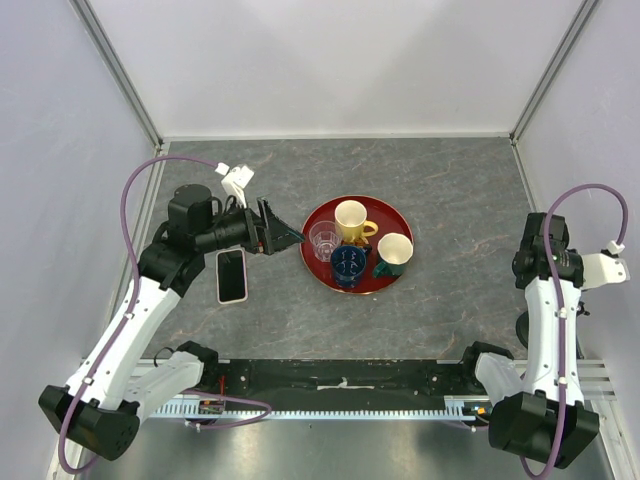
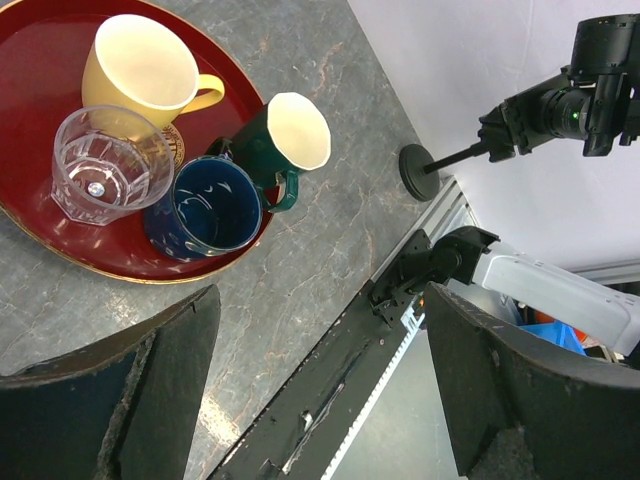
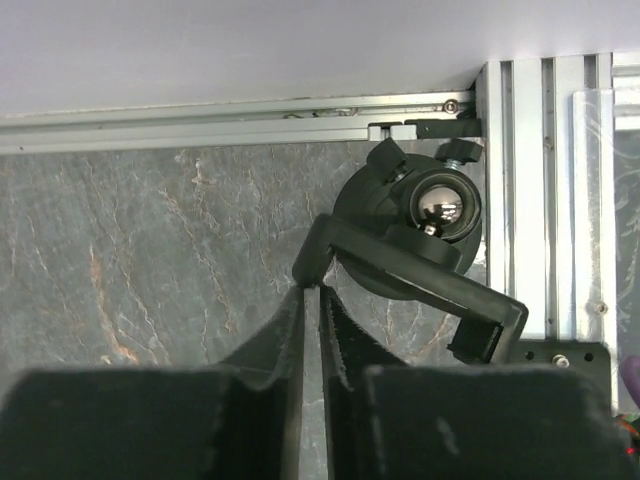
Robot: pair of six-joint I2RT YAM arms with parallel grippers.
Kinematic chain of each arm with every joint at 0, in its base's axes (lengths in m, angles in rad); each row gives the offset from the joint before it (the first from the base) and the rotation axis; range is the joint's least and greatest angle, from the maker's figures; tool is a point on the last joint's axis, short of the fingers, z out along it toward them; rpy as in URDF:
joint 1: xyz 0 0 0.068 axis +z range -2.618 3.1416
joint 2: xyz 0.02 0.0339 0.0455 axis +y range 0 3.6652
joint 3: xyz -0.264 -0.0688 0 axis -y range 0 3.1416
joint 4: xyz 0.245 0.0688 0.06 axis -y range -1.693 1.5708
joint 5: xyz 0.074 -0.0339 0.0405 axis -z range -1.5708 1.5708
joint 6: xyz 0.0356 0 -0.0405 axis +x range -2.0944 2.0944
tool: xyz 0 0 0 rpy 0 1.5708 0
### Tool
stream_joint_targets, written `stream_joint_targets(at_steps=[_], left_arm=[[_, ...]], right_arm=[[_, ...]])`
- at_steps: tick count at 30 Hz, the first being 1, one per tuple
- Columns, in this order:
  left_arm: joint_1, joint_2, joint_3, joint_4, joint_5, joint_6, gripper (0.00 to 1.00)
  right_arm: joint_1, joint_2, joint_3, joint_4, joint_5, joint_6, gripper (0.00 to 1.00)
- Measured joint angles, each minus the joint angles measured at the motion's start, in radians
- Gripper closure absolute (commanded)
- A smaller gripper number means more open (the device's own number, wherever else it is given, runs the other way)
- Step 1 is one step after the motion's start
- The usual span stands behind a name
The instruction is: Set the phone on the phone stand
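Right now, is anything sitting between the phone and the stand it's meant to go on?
Yes. The tray with its cups lies on the table between the phone, at its left, and the stand at the far right edge. The right gripper is nearly shut on nothing near the stand's cradle arm.

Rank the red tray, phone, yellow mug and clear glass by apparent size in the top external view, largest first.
1. red tray
2. phone
3. yellow mug
4. clear glass, only slightly smaller than the mug; all lie at similar depth.
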Motion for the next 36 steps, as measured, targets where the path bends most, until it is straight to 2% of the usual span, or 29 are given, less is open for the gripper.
stream_joint_targets(at_steps=[4, 9, 10, 12, 13, 15, 16, 17, 20, 25, 30, 36], left_arm=[[-0.003, 0.0, 0.0, 0.0, 0.0, 0.003, 0.12], [-0.004, 0.0, 0.0, 0.0, -0.001, 0.004, 0.12], [-0.006, 0.0, 0.0, 0.0, -0.002, 0.004, 0.12], [-0.007, 0.001, 0.0, 0.0, -0.003, 0.004, 0.12], [-0.008, 0.002, 0.0, 0.0, -0.003, 0.004, 0.12], [-0.011, 0.004, 0.0, 0.0, -0.006, 0.004, 0.12], [-0.012, 0.005, 0.0, 0.0, -0.006, 0.004, 0.12], [-0.013, 0.006, 0.0, 0.0, -0.006, 0.004, 0.12], [-0.016, 0.01, 0.0, 0.0, -0.006, 0.004, 0.12], [-0.025, 0.014, 0.0, 0.0, -0.005, 0.004, 0.12], [-0.034, 0.015, 0.0, 0.002, 0.004, 0.004, 0.12], [-0.035, 0.005, 0.0, 0.002, 0.004, 0.011, 0.12]], right_arm=[[0.0, -0.002, -0.01, 0.013, -0.001, -0.005, 1.0], [0.0, -0.046, -0.037, 0.071, -0.028, -0.076, 1.0], [0.0, -0.065, -0.05, 0.094, -0.044, -0.105, 0.96], [0.0, -0.101, -0.064, 0.122, -0.078, -0.154, 0.71], [0.0, -0.119, -0.064, 0.132, -0.09, -0.177, 0.5], [0.0, -0.148, -0.061, 0.153, -0.116, -0.216, 0.28], [0.001, -0.154, -0.05, 0.155, -0.128, -0.243, 0.07], [0.002, -0.155, -0.034, 0.156, -0.139, -0.267, 0.04], [0.004, -0.137, 0.038, 0.155, -0.151, -0.316, 0.02], [0.006, -0.094, 0.108, 0.146, -0.062, -0.356, 0.02], [0.009, -0.037, 0.106, 0.146, 0.017, -0.409, 0.02], [0.001, -0.029, 0.021, 0.172, 0.061, -0.468, 0.02]])
